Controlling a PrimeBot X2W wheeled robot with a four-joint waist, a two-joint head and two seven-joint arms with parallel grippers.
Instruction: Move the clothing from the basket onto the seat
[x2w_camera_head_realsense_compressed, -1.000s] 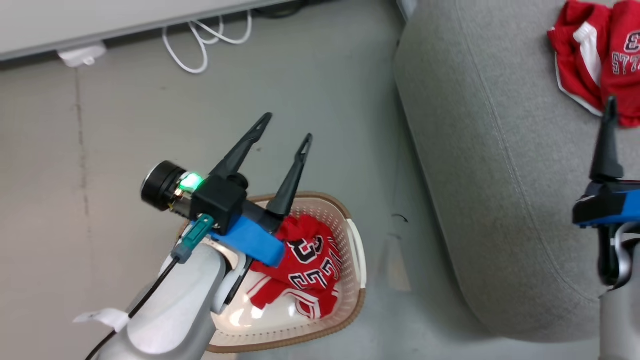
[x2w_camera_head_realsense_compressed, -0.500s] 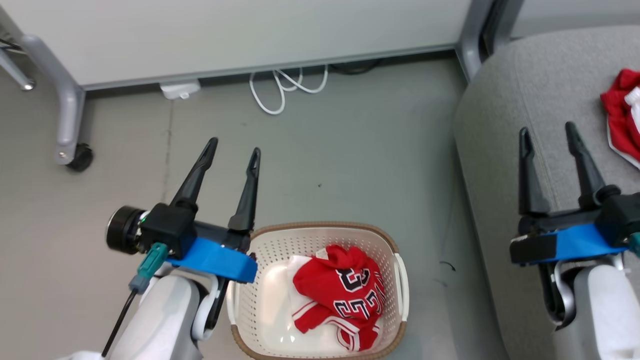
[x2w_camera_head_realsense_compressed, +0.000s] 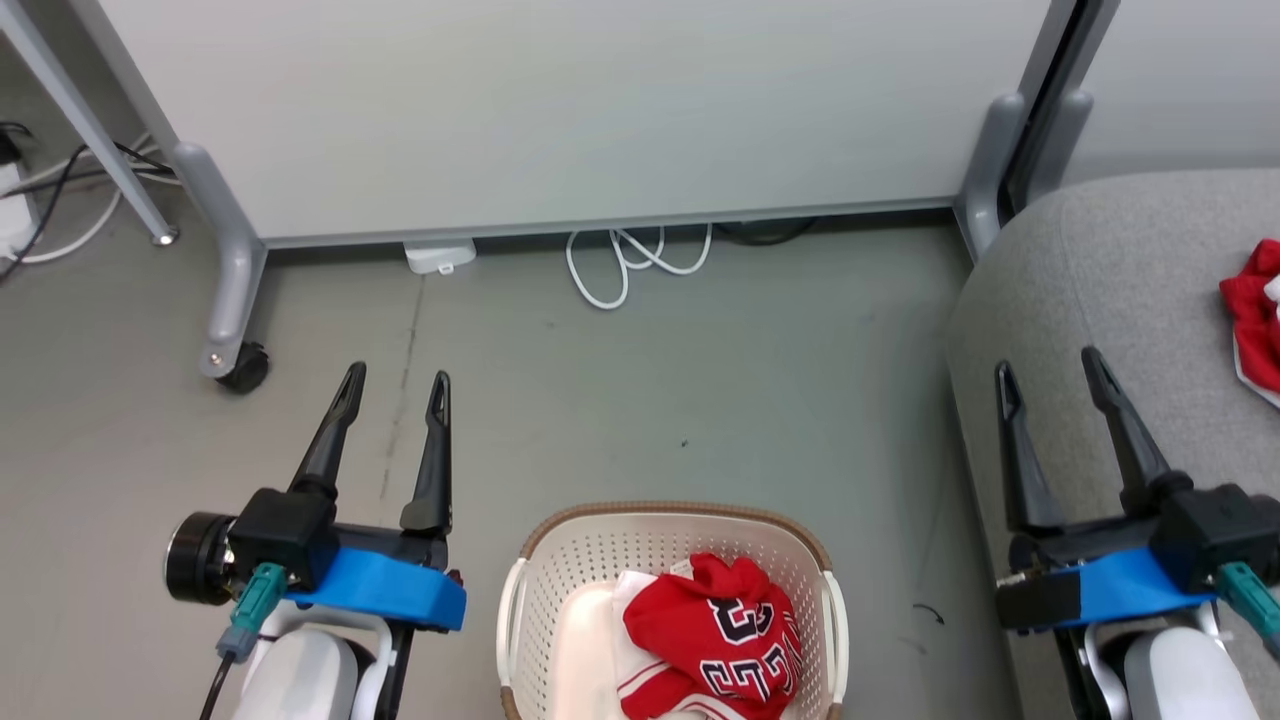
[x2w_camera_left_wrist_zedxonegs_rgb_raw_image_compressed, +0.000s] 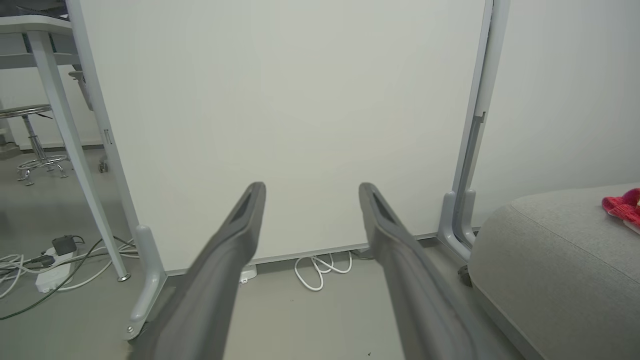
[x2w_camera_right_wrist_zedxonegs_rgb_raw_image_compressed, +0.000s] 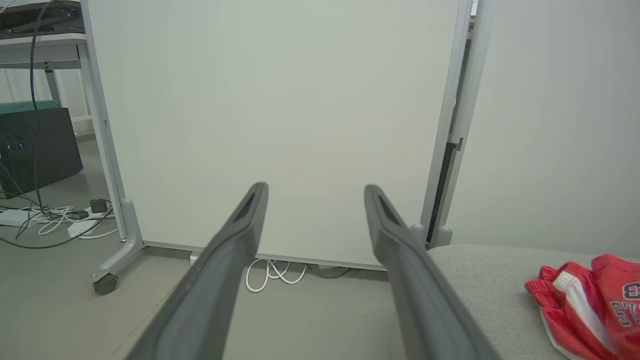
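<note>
A red jersey (x2w_camera_head_realsense_compressed: 715, 635) with black-and-white numbers lies crumpled in the cream basket (x2w_camera_head_realsense_compressed: 560, 560) at the bottom centre of the head view. Another red jersey (x2w_camera_head_realsense_compressed: 1255, 315) (x2w_camera_right_wrist_zedxonegs_rgb_raw_image_compressed: 595, 302) (x2w_camera_left_wrist_zedxonegs_rgb_raw_image_compressed: 622, 206) rests on the grey seat (x2w_camera_head_realsense_compressed: 1090, 270) (x2w_camera_right_wrist_zedxonegs_rgb_raw_image_compressed: 480, 280) (x2w_camera_left_wrist_zedxonegs_rgb_raw_image_compressed: 545, 250) at the right. My left gripper (x2w_camera_head_realsense_compressed: 397, 381) (x2w_camera_left_wrist_zedxonegs_rgb_raw_image_compressed: 311, 190) is open and empty over the floor, left of the basket. Over the seat's near-left edge my right gripper (x2w_camera_head_realsense_compressed: 1045, 368) (x2w_camera_right_wrist_zedxonegs_rgb_raw_image_compressed: 315, 192) is open too, holding nothing.
A white partition panel (x2w_camera_head_realsense_compressed: 560, 110) on grey wheeled feet (x2w_camera_head_realsense_compressed: 235, 360) stands ahead. A coiled white cable (x2w_camera_head_realsense_compressed: 635, 262) and a white power block (x2w_camera_head_realsense_compressed: 440, 256) lie at its base. More cables (x2w_camera_left_wrist_zedxonegs_rgb_raw_image_compressed: 45, 255) and a table leg (x2w_camera_head_realsense_compressed: 90, 130) sit at the far left.
The head camera has swung, so the basket now sits lower and centred. The left gripper has come off the basket to its left. The right gripper has come fully into view. Both stay open.
</note>
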